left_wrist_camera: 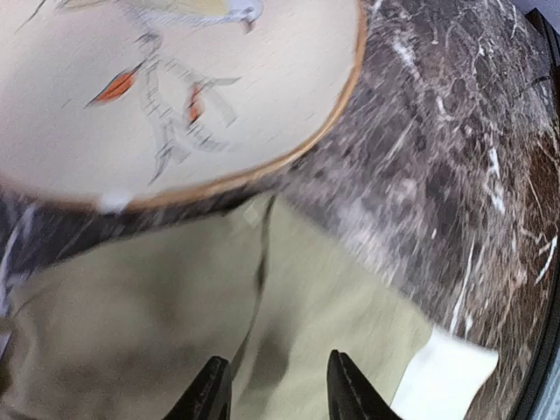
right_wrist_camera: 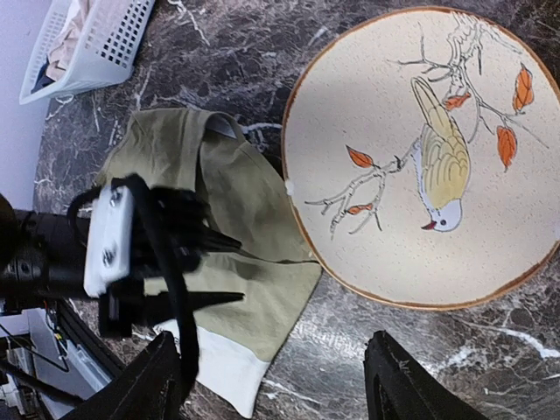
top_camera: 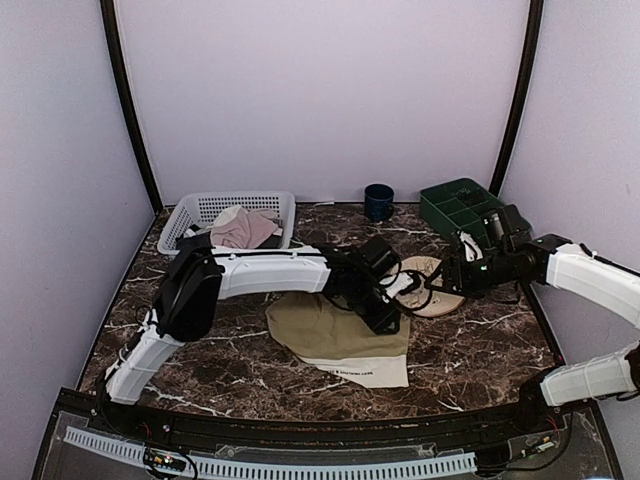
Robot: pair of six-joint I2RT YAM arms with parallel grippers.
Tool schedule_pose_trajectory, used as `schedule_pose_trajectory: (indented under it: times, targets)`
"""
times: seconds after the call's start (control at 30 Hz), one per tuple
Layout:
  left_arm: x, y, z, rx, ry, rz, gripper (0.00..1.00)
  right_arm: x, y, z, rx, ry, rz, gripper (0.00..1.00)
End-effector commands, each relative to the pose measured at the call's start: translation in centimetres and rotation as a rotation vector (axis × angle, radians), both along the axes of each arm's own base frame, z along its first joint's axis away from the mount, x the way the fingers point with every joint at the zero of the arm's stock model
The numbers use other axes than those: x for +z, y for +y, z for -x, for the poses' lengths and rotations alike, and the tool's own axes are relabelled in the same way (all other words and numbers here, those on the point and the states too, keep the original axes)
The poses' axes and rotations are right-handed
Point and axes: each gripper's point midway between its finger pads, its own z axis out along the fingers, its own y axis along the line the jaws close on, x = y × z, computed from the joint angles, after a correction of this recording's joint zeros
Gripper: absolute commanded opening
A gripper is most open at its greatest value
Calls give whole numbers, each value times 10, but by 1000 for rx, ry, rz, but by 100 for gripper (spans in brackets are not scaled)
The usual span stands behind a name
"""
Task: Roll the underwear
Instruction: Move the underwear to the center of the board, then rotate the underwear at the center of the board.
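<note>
The plate (left_wrist_camera: 175, 96) is cropped by the top and left edges of the left wrist view, where everything is smeared by blur (its painted branch (left_wrist_camera: 166, 131) is reduced to streaks). Of the left gripper (left_wrist_camera: 278, 389) only the fingertips (left_wrist_camera: 213, 394) are shown, and the underwear (left_wrist_camera: 350, 306) is cut off at the bottom edge. From above, the waistband lettering (top_camera: 350, 372) is too small to be read. The basket (right_wrist_camera: 105, 44) is clipped by the right wrist view's corner.

I see the underwear (top_camera: 335, 335) in olive-khaki with a cream waistband (top_camera: 375, 372), on a table (top_camera: 480, 350) of dark brown marble with white veins. The plate (right_wrist_camera: 367, 105) is cream with a brown rim and carries a painted yellow bird (right_wrist_camera: 442, 162) on grey twigs with orange leaves.
</note>
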Motion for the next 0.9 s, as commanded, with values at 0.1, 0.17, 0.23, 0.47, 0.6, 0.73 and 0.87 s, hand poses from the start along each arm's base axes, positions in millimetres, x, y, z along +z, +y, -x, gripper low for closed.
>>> schedule_pose_trajectory:
  times: [0.1, 0.17, 0.23, 0.47, 0.6, 0.73, 0.87]
  targets:
    - [59, 112, -56, 266, -99, -78, 41, 1, 14, 11, 77, 17, -81, 66]
    - [44, 142, -50, 311, -75, -152, 41, -1, 19, 14, 99, 19, -91, 66]
    - [41, 167, -41, 374, -52, -150, 43, -3, 22, 13, 118, 13, -85, 65]
    - [30, 234, -8, 619, 117, -34, 49, -24, 36, 8, 221, 48, 9, 58]
    - [24, 255, 21, 578, 131, -54, 50, -40, 45, 43, 341, 82, 52, 57]
    - [15, 275, 36, 601, 132, -79, 52, -60, 48, 67, 362, 150, 88, 57]
    - [15, 276, 38, 643, 152, -40, 54, -75, 46, 76, 339, 244, 135, 56]
